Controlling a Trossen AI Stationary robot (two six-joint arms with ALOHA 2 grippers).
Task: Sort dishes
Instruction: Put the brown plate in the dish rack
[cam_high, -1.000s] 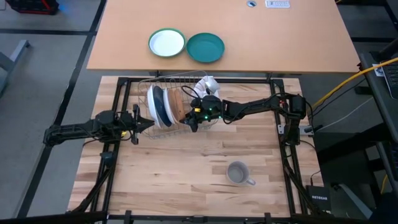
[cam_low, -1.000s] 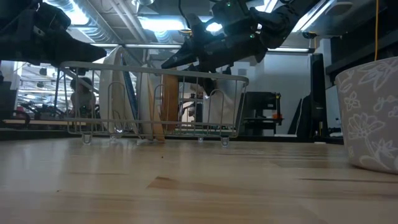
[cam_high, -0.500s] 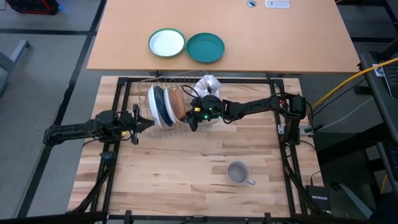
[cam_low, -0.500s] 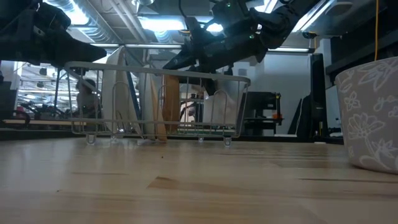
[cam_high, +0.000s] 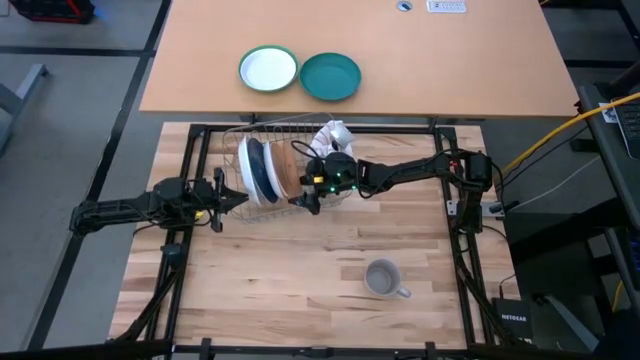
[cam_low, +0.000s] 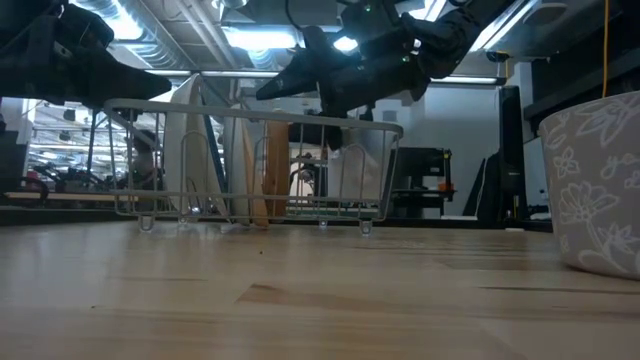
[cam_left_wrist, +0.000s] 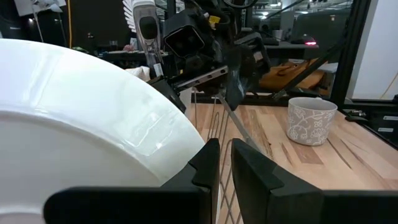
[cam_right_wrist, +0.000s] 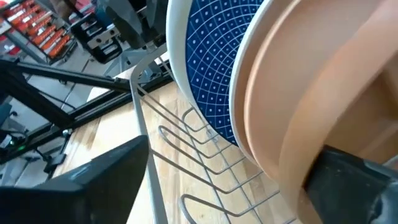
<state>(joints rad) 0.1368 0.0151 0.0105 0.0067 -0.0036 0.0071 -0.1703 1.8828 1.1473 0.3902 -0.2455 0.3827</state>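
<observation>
A wire dish rack (cam_high: 265, 165) stands on the wooden table. A white plate (cam_high: 243, 163), a dark blue plate (cam_high: 262, 170) and a tan plate (cam_high: 287, 168) stand on edge in it. My right gripper (cam_high: 303, 193) is open at the rack's right part, with its fingers on either side of the tan plate's rim (cam_right_wrist: 280, 124). My left gripper (cam_high: 236, 197) is shut just above the rack at its left end, beside the white plate (cam_left_wrist: 81, 118). The grey mug (cam_high: 384, 278) stands upright on the table toward the near right. My left gripper holds nothing at the rack's left end between its two fingers, coming level from the table's left. The rack stands on the table. My right gripper's fingers (cam_right_wrist: 348, 180) straddle the tan plate's rim from the right; I cannot tell whether they touch it.
A green-rimmed white plate (cam_high: 268, 70) and a teal plate (cam_high: 330, 77) lie on the far table. A white object (cam_high: 335, 132) sits at the rack's far right corner. Bare wood lies between the rack and the mug (cam_low: 600, 180).
The tan plate still stands on edge in the rack. My right gripper has opened above the rack's rim, next to that plate.
</observation>
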